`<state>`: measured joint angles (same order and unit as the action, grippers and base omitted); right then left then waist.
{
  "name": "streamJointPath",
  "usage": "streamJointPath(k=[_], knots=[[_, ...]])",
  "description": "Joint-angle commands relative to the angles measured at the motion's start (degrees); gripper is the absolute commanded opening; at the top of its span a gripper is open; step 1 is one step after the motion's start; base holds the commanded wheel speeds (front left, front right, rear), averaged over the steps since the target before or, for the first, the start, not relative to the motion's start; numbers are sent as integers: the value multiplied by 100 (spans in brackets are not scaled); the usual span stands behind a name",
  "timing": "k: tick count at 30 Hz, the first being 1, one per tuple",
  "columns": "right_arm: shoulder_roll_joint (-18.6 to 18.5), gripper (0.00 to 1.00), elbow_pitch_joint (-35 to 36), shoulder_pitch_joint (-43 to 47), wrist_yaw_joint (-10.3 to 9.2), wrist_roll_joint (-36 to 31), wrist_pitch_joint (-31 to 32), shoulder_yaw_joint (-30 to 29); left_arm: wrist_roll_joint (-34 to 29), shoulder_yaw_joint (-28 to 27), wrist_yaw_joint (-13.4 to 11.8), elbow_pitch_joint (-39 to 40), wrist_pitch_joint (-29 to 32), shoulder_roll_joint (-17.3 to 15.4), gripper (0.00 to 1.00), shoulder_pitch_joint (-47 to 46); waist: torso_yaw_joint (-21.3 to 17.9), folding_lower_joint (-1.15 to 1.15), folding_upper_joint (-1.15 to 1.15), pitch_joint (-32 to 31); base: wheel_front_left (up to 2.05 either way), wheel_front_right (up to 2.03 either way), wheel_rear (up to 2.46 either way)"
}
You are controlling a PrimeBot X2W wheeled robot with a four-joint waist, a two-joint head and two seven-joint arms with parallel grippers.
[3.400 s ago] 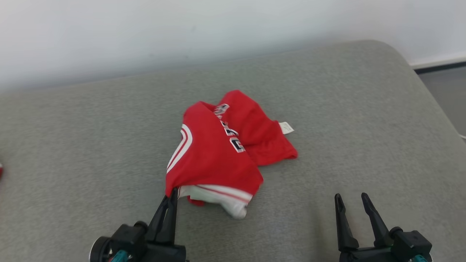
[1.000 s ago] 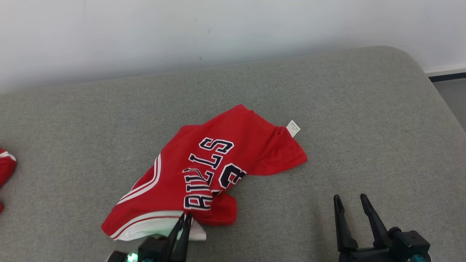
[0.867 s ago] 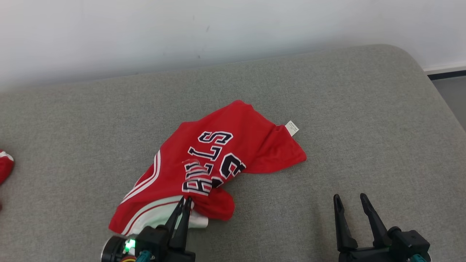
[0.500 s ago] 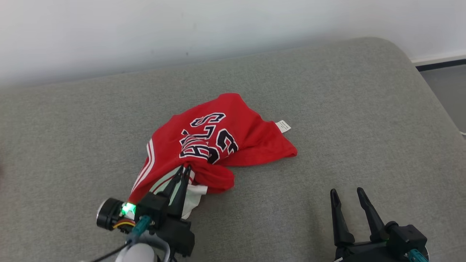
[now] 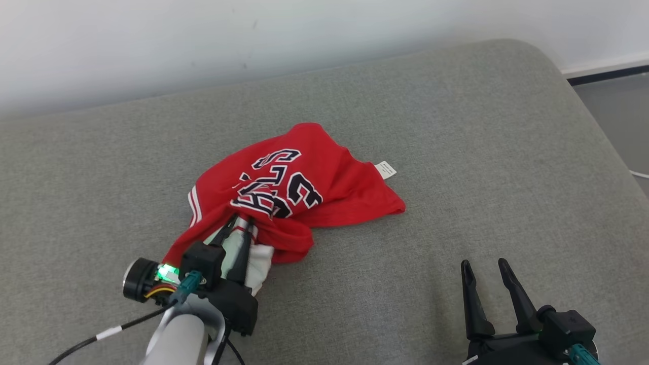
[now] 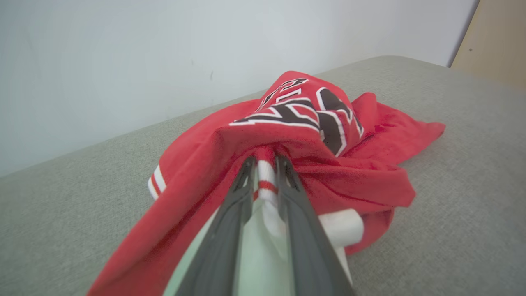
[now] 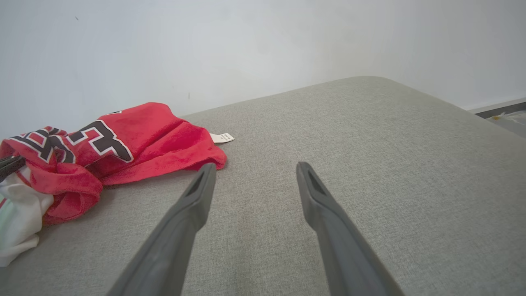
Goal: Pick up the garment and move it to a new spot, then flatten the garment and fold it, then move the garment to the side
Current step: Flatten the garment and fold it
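The garment [image 5: 329, 197] is a red jersey with black and white lettering and white trim, lying bunched near the middle of the grey cushioned surface [image 5: 456, 126]. My left gripper [image 5: 237, 223] is slightly open around its white-and-red hem at the near-left side, with red cloth draped over the fingertips. In the left wrist view the hem strip sits between the fingers [image 6: 289, 185] and the garment [image 6: 370, 135] rises in a hump beyond my left gripper [image 6: 265, 162]. My right gripper [image 5: 481, 264] stands open at the lower right, apart from the cloth. The right wrist view shows my right gripper [image 7: 254, 168] with nothing in it and the garment [image 7: 156, 131] to its left.
A white care label [image 5: 384, 169] sticks out at the jersey's right side. A white wall [image 5: 203, 40] runs behind the surface. The surface rounds off at the far right, with floor [image 5: 618, 111] beyond it. A cable [image 5: 101, 334] trails from the left arm.
After dragging the hem toward me and spreading the jersey, my left gripper has pushed forward with it, bunching the cloth into a hump. The camera view has shifted. The right gripper stays open.
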<state>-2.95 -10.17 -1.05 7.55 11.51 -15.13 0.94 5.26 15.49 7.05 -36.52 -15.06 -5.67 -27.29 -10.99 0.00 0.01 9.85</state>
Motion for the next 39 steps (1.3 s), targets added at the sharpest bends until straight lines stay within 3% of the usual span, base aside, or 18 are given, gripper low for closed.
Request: streamJointPath(k=[1,13,17,26,39], knots=[[13,100,-14,54,-13,29,-3,11,-3,8,-17,51,-18,61,100,161,112,0,-1,-107,0,0,0],[12,100,-7,222,-13,133,-3,0,266,-118,-157,1840,-18,251,100,1603,625,0,-1,-320,0,0,0],[12,100,-16,227,-13,152,-3,16,260,-166,-196,2065,-18,258,100,1945,707,0,-1,-330,0,0,0],[12,100,-19,130,-13,116,-3,55,224,-311,-154,1592,-18,266,100,2335,561,0,-1,-254,0,0,0],[13,100,5,42,-13,48,-3,-27,204,-266,-179,779,-18,276,100,1796,192,0,-1,-32,0,0,0]])
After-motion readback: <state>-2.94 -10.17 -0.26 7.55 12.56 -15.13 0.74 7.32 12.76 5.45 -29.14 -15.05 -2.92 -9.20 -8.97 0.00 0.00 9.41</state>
